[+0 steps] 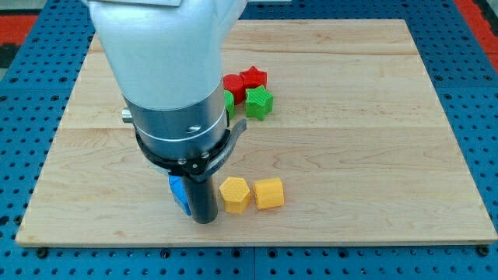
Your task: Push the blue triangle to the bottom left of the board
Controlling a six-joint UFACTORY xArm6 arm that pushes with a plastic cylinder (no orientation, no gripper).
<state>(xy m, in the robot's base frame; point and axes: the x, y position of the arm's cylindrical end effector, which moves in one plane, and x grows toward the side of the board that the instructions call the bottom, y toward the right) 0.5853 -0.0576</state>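
The blue triangle [179,194] lies near the view's bottom, left of centre, mostly hidden behind my rod. Only its left edge shows. My tip [205,221] rests on the board right beside the blue block, at its right and slightly below it, seemingly touching. The arm's large white and grey body [175,85] covers the board above it.
A yellow hexagon-like block [234,194] and a yellow block [269,194] sit just right of my tip. Red blocks [247,80] and green blocks [259,102] cluster at the upper middle, partly behind the arm. The wooden board [373,140] lies on a blue pegboard.
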